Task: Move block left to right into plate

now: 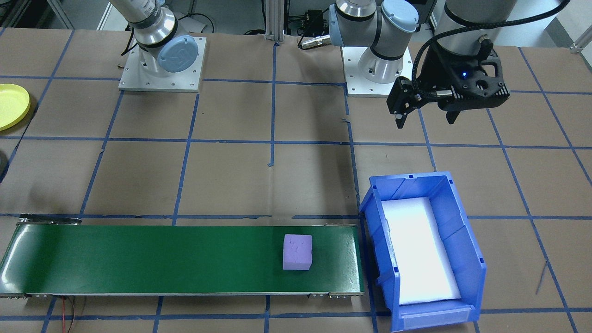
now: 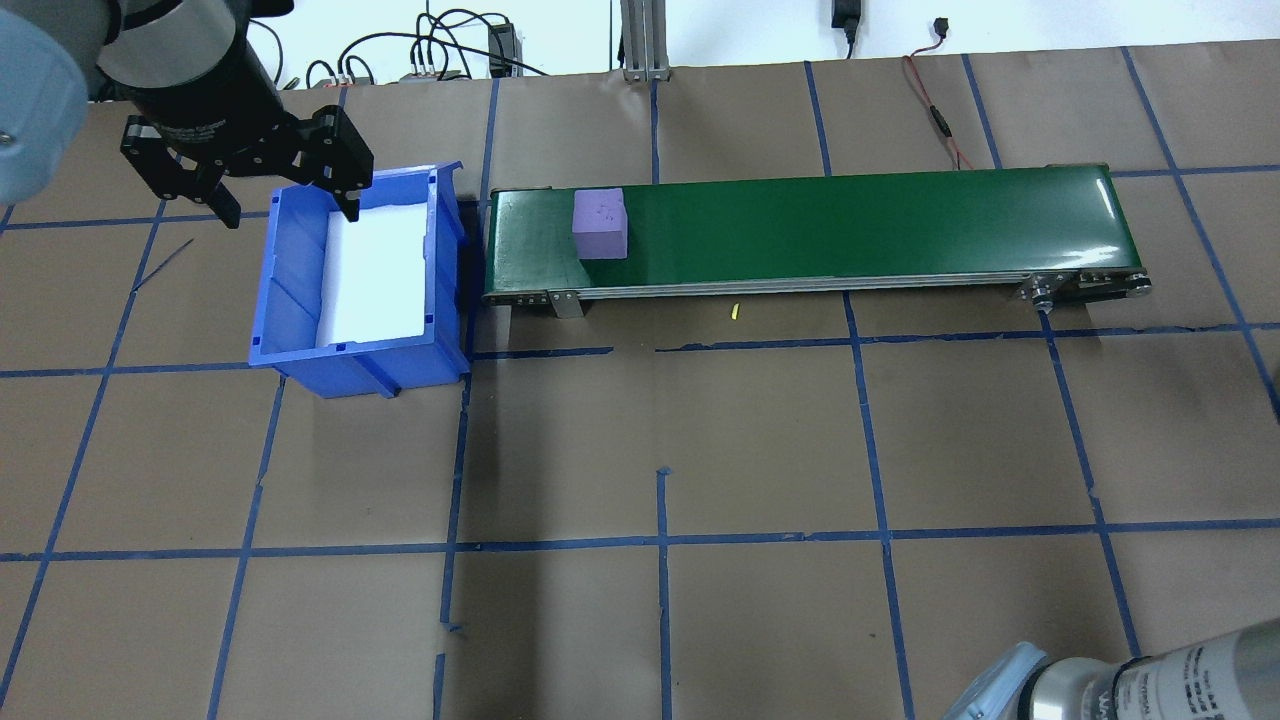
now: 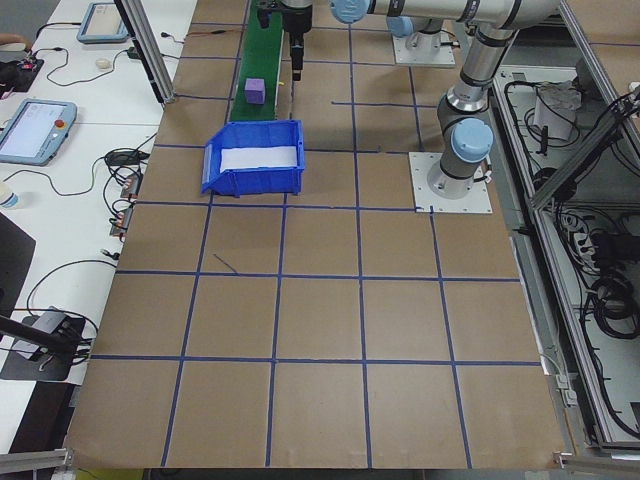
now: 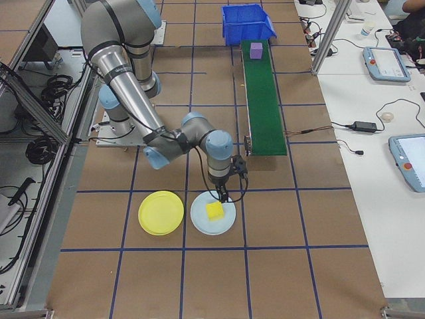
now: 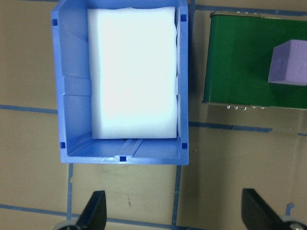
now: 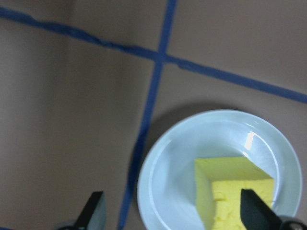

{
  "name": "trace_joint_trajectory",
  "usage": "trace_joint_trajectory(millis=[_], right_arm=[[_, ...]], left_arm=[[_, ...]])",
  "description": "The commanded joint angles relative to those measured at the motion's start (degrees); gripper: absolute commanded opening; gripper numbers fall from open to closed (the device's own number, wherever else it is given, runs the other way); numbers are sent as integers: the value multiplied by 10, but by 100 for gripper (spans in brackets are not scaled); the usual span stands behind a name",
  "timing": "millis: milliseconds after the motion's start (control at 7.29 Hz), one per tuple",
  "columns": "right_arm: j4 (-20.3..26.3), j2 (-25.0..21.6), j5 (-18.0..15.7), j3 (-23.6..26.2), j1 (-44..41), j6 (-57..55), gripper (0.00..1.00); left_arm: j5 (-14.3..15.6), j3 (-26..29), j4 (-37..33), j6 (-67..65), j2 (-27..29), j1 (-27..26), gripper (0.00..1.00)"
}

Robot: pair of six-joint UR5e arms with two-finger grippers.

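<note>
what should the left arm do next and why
Probably swing the left end effector sideways to above the purple block, then lower. Its jaws stand open and empty by the blue bin, and the block sits ungrasped on the green belt at the end beside the bin.

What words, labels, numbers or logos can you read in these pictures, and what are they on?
No text can be read with certainty.
Left arm wrist band: light print, too blurred to read.
Right arm wrist: dark print, too small to read.
Right arm's blue joint cap: embossed mark, not legible.
</note>
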State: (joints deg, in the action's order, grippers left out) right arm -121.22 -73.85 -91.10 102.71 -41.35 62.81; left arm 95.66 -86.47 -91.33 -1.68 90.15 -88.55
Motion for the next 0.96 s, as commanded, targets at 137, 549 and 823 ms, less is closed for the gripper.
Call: trace_joint_trajectory(millis=[137, 549, 823], right_arm=[[53, -28, 35, -12, -244, -317, 99], [52, -11, 84, -58, -372, -555, 100], [50, 38, 124, -108, -420, -658, 100]], left_arm=[[-15, -3, -7, 13, -9, 9, 100], [-13, -2, -6, 13, -11, 8, 100], [-17, -2, -6, 10, -11, 7, 100]])
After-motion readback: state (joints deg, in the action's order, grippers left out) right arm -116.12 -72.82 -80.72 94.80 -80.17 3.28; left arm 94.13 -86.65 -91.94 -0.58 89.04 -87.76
